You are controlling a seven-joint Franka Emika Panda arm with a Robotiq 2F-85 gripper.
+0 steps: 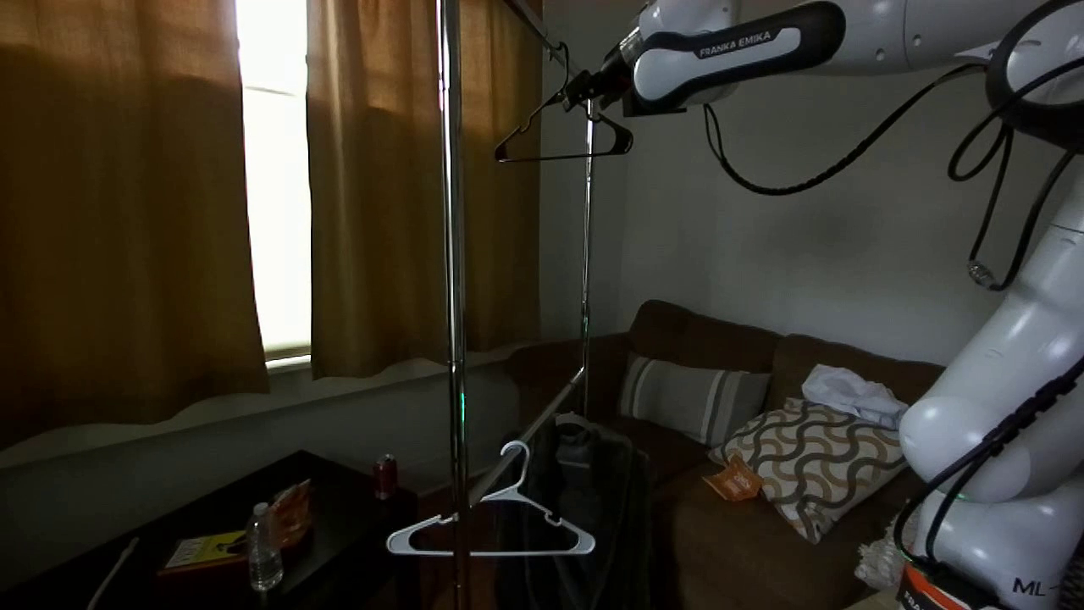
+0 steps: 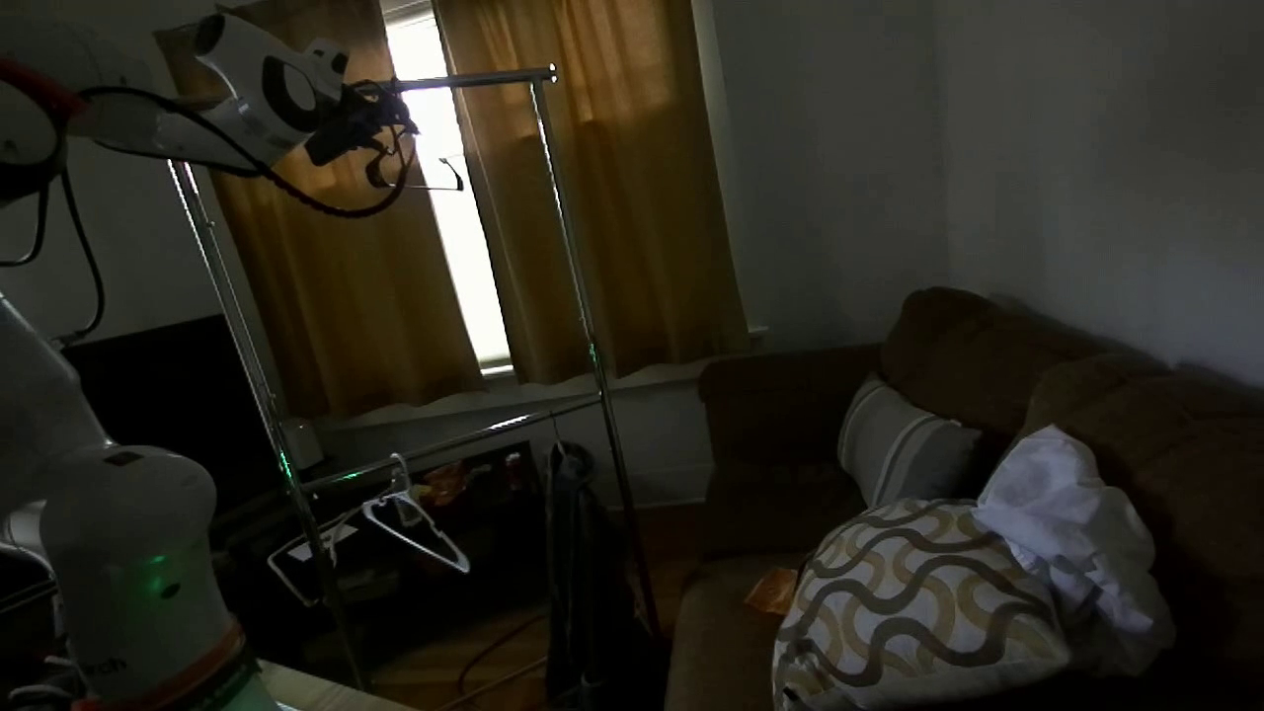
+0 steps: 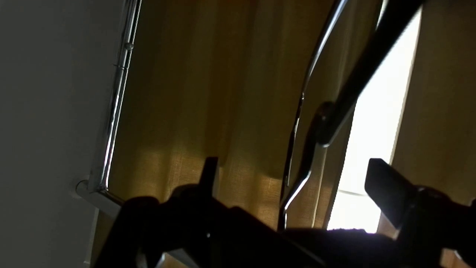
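My gripper (image 3: 292, 171) is open, with its two dark fingers wide apart. A black clothes hanger (image 3: 336, 115) passes between the fingers in the wrist view; no finger visibly closes on it. In an exterior view the gripper (image 1: 569, 93) is at the upper part of the black hanger (image 1: 559, 158), whose hook shows by the top rail (image 1: 532, 19) of a metal clothes rack. The gripper (image 2: 403, 123) and the hanger (image 2: 434, 188) also show below the rail (image 2: 484, 77) in an exterior view, partly hidden by cables. Whether the gripper touches the hanger I cannot tell.
Chrome rack uprights (image 1: 453, 280) stand near the arm. White hangers (image 1: 491, 554) and a dark garment (image 2: 578, 553) hang on the lower bar. Brown curtains (image 1: 381, 212) flank a bright window. A dark table (image 1: 339, 517) holds a bottle and can. A brown sofa (image 2: 731, 612) holds pillows.
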